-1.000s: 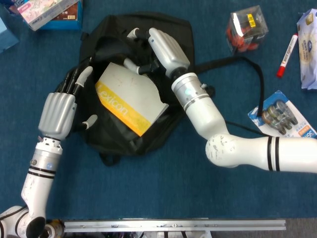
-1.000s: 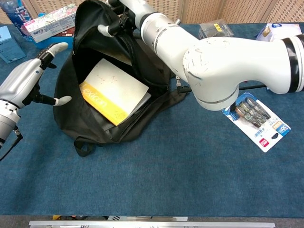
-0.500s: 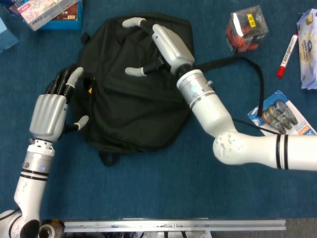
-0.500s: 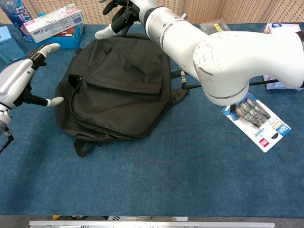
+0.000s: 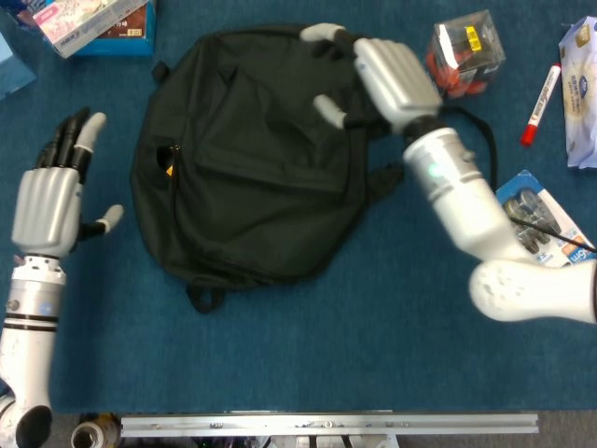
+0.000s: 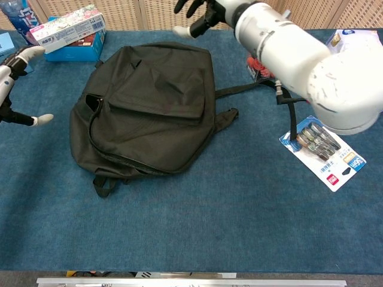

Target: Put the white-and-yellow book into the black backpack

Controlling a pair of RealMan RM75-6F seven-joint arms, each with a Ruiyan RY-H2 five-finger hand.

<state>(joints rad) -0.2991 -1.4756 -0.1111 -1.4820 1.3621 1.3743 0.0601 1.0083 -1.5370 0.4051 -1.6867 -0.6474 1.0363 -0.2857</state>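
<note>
Head view: black backpack (image 5: 247, 168) lies between left hand (image 5: 51, 201) and right hand (image 5: 387, 79).

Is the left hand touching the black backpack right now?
Apart. The head view shows bare blue table between the left hand and the black backpack.

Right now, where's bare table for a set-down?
Free: the wide blue strip between the backpack and the table's near edge, plus the gap between backpack and left hand. Crowded: far right around the battery pack and red marker.
</note>
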